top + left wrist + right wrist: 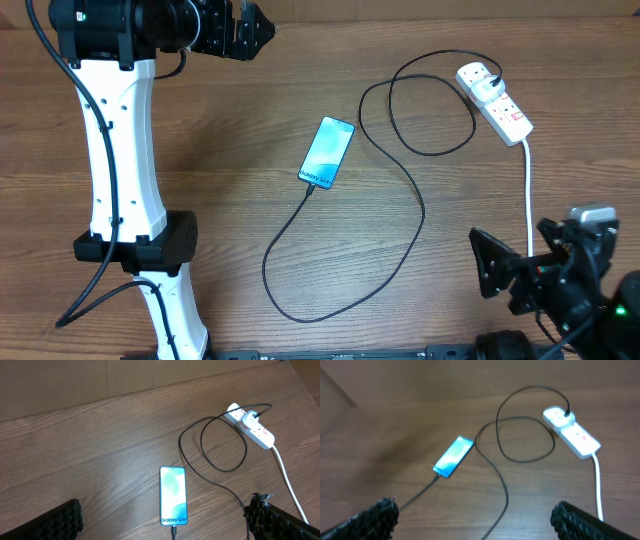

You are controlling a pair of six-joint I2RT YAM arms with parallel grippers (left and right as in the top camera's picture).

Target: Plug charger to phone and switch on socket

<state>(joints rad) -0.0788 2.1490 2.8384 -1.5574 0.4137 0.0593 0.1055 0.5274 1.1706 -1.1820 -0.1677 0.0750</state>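
Note:
The phone lies flat mid-table with its blue-teal screen lit, also seen as the phone and the phone. The charger's thin black cable runs from the phone's lower edge, where its connector tip sits against the port, loops across the wood and ends in a plug seated in the white socket. My left gripper is open at the back edge, left of centre, well away from the phone. My right gripper is open near the front right, with the socket beyond it.
The socket's thick white lead runs toward the front edge beside my right gripper. The left arm's white column stands at the table's left. The black cable makes a wide loop between phone and socket. A cardboard wall backs the table.

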